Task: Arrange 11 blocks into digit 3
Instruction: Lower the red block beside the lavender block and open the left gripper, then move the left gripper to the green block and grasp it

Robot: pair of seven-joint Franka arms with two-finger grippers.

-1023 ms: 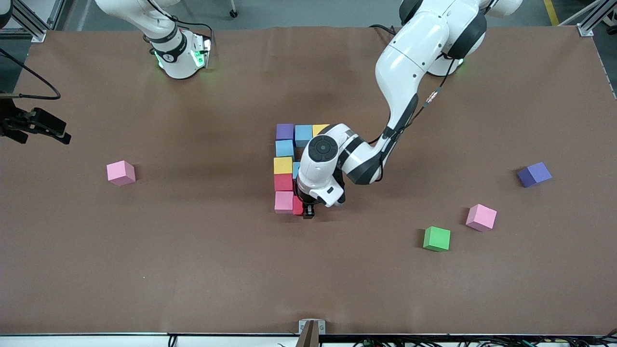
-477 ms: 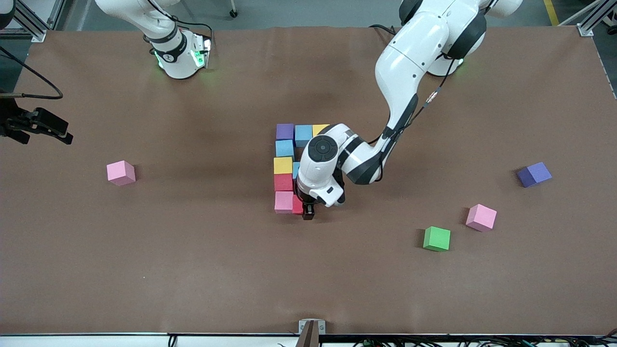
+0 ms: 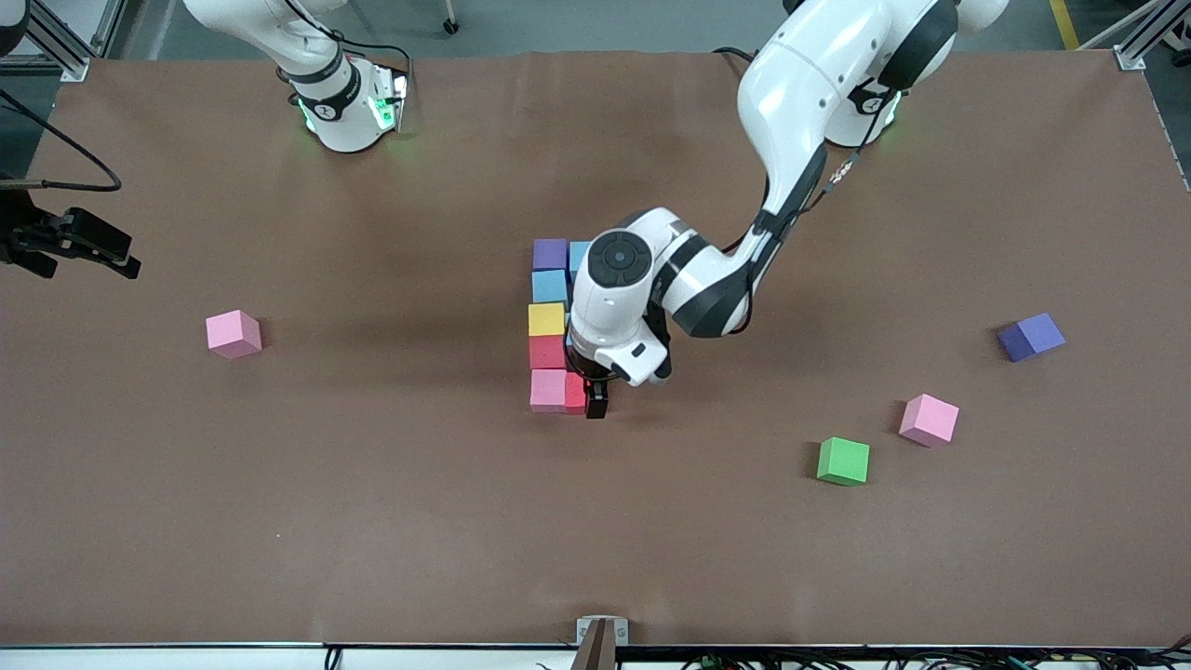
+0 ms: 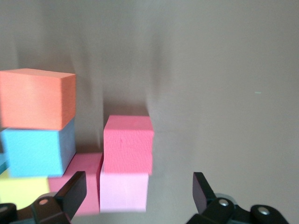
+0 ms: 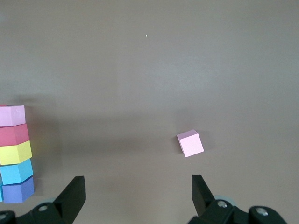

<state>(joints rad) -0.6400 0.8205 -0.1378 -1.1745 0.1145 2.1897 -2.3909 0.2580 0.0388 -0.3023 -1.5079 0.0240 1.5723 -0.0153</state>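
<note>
Rising off the red block (image 3: 574, 394), the left gripper (image 3: 596, 406) is hanging over it, jaws released; it is sitting beside the pink block (image 3: 547, 389) in the digit 3 (image 3: 549, 321), apparently flush. Right gripper (image 5: 135, 196) is waiting, jaws spread. A trailing finger could nudge the row askew.

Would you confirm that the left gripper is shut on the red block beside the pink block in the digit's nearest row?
Not quite: the left gripper is open, fingers spread above the red block and holding nothing, as the left wrist view shows. That block does sit beside the pink block in the nearest row.
</note>
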